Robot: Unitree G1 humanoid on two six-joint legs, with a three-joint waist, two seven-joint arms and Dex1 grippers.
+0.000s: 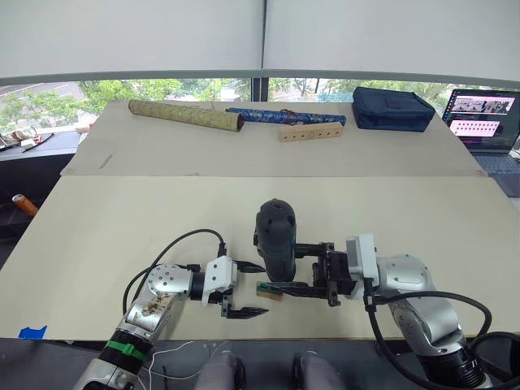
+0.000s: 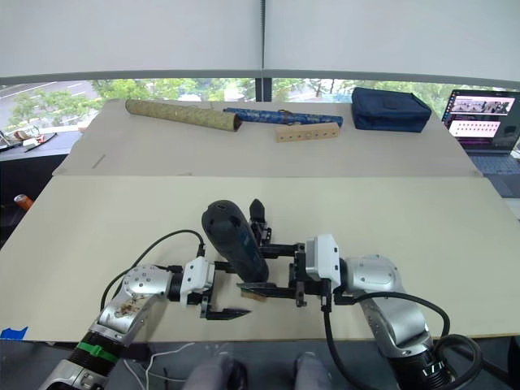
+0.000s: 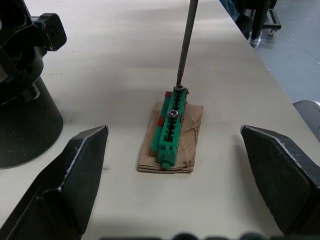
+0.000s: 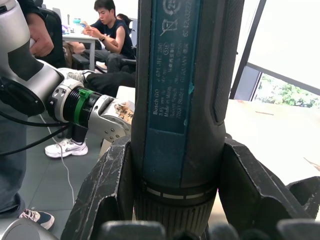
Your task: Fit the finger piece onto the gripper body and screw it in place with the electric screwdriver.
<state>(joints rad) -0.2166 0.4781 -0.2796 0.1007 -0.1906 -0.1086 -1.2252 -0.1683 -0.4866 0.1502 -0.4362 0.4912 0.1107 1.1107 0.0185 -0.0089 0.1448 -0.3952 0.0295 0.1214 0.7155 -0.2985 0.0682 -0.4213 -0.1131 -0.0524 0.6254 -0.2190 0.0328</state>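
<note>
The right gripper [image 1: 313, 268] is clenched around the electric screwdriver [image 1: 275, 237], one finger on each side of its thick dark barrel, as the right wrist view shows clearly. The screwdriver stands almost upright near the front edge of the table [image 1: 97, 236]; its long axis is nearly vertical, the rounded back end is up and the thin metal bit [image 3: 184, 42] points down. The tip of the bit touches the far end of a small green block [image 3: 171, 125], which lies on a piece of brown cardboard [image 3: 192, 145]. On the top of this green block two screw heads are visible, one under the bit and one a little nearer to the middle.

The left gripper [image 1: 242, 288] is released, its two black fingers [image 3: 70, 175] are wide apart, one on each side of the green block, and they hold nothing. The gripper body [image 2: 258, 218] stands just behind the screwdriver, one pointed finger sticking up; in the left wrist view its round base [image 3: 22, 127] is near the left finger.

At the far side of the table lie two long patterned rolls [image 1: 185, 114], one wooden block with holes [image 1: 309, 132] and one dark blue zipped bag [image 1: 392, 109], closed, so its content cannot be seen. One open laptop [image 1: 481, 122] is at the far right.
</note>
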